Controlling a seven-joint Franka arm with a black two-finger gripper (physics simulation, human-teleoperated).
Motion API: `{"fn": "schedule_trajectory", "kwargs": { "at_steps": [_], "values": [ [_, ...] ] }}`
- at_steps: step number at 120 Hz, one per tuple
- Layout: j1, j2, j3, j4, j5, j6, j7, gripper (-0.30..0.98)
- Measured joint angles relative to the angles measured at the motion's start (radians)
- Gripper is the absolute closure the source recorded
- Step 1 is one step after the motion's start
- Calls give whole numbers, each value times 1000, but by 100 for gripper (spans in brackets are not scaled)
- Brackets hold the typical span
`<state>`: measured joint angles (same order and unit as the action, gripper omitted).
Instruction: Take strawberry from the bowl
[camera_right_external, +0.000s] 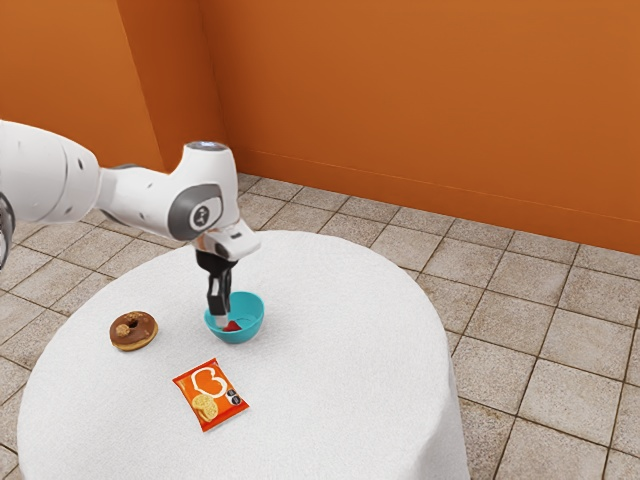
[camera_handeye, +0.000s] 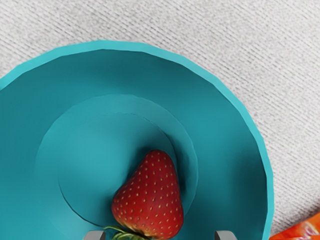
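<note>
in the exterior view, the white arm (camera_right_external: 140, 195) comes in from ten o'clock over a round table (camera_right_external: 330, 400) with a white cloth. its black gripper (camera_right_external: 222, 322) points almost straight down into the mouth of the teal bowl (camera_right_external: 250, 327). the strawberry (camera_right_external: 233, 326) is in the bowl, red against the teal, toward the seven o'clock side and right at the fingertips. taking the bowl as the middle of the clock, a chocolate-iced doughnut (camera_right_external: 144, 337) lies at nine o'clock, well apart from it, and an orange-red snack bag (camera_right_external: 212, 383) lies flat between six and seven, nearer in. beyond the table are a floor of pale square tiles (camera_right_external: 560, 390) and, toward twelve, an orange wall (camera_right_external: 400, 100).

in the wrist view, i read the bowl as a dial with the snack bag at six o'clock. the strawberry lies on its side inside, mostly on the bowl's floor and off the middle toward six. its tip points between three and four, its green leaves (camera_handeye: 131, 235) between nine and ten. the gripper is open: one fingertip stands to the strawberry's six o'clock side, the other to its twelve o'clock side, both near the leafy end, with teal showing between each of them and the fruit. nothing is gripped.
</note>
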<state>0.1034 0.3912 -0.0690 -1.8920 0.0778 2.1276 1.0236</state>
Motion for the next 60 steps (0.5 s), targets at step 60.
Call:
{"fn": "schedule_trajectory", "kwargs": {
  "at_steps": [60],
  "values": [
    [-13,51,-3,29,19,63,3,45]
  ]
}}
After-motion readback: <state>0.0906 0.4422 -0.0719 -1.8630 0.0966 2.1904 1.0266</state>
